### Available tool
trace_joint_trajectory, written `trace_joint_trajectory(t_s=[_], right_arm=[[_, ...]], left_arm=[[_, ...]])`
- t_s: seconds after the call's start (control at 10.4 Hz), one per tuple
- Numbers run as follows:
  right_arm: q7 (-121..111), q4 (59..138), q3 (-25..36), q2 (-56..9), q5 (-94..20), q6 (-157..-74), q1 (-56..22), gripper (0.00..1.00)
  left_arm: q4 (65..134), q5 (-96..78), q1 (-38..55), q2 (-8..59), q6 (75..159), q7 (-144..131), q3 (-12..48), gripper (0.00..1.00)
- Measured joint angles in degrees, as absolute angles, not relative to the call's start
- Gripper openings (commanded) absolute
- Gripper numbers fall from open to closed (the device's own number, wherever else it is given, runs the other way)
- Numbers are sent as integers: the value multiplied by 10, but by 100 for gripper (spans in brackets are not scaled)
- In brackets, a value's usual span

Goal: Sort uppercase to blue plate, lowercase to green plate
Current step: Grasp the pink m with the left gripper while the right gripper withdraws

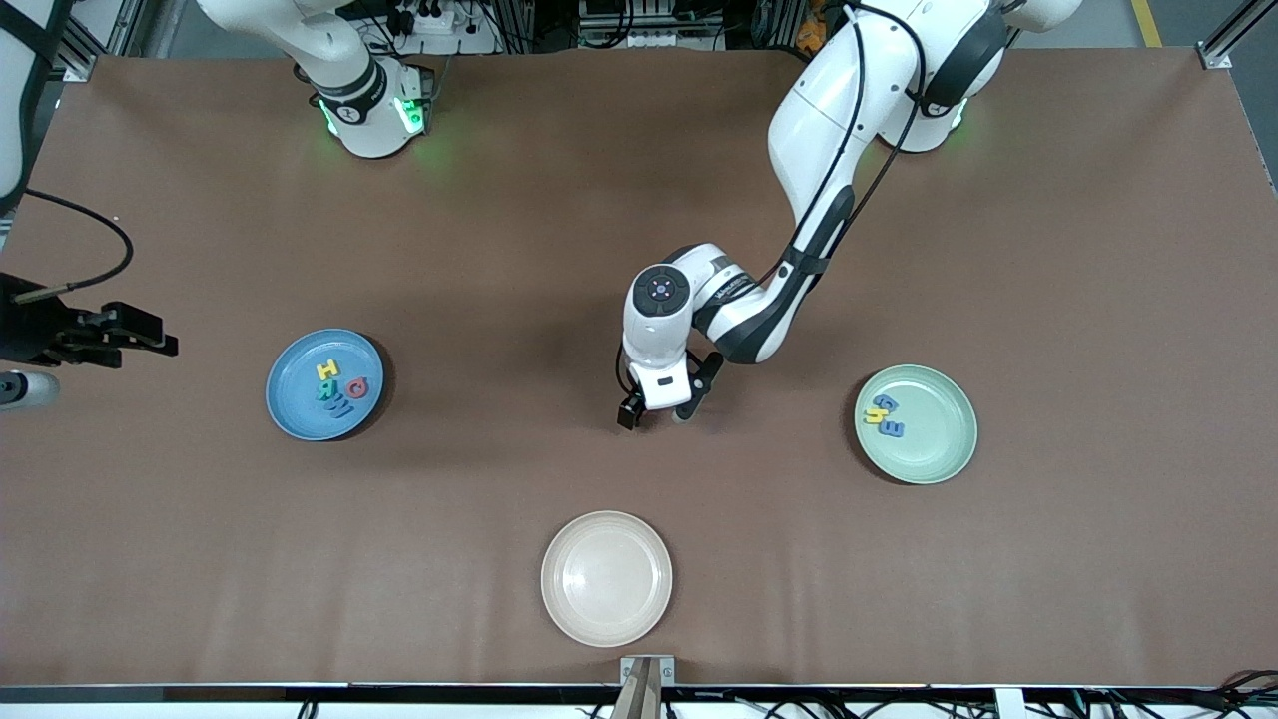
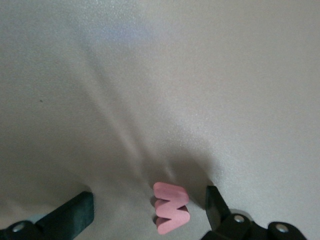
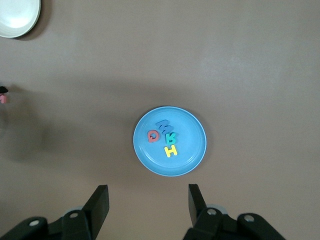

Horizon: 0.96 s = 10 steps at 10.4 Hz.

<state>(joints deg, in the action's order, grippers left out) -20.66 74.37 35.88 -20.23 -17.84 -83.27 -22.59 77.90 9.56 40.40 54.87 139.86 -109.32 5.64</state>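
Note:
A pink m (image 2: 171, 209) lies flat on the table between the wide-open fingers of my left gripper (image 2: 150, 197), closer to one finger and touching neither. That left gripper (image 1: 664, 404) hangs low over the table's middle and hides the m in the front view. The blue plate (image 1: 295, 399) holds a yellow H (image 1: 327, 370), a teal R (image 1: 329, 390), a red Q (image 1: 357, 388) and a blue W (image 1: 339, 407). The green plate (image 1: 934, 444) holds a yellow h (image 1: 879, 411) and two blue letters (image 1: 892, 428). My right gripper (image 1: 160, 337) waits open and empty, high up by the blue plate (image 3: 192, 145).
A beige plate (image 1: 606, 577) sits near the table's front edge, nearer to the camera than the left gripper. The blue plate is toward the right arm's end of the table and the green plate toward the left arm's end. Brown table lies between them.

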Motion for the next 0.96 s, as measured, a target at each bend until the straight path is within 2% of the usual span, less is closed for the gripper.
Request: trace_joint_trajectory(t_s=[0.39, 0.96], right_arm=[[-207, 723, 342, -202, -178, -809, -209, 72], [-207, 687, 341, -202, -175, -768, -210, 72]], left_arm=[[766, 96, 437, 549, 1358, -1093, 22, 100], [743, 96, 439, 549, 1325, -1093, 12, 100]])
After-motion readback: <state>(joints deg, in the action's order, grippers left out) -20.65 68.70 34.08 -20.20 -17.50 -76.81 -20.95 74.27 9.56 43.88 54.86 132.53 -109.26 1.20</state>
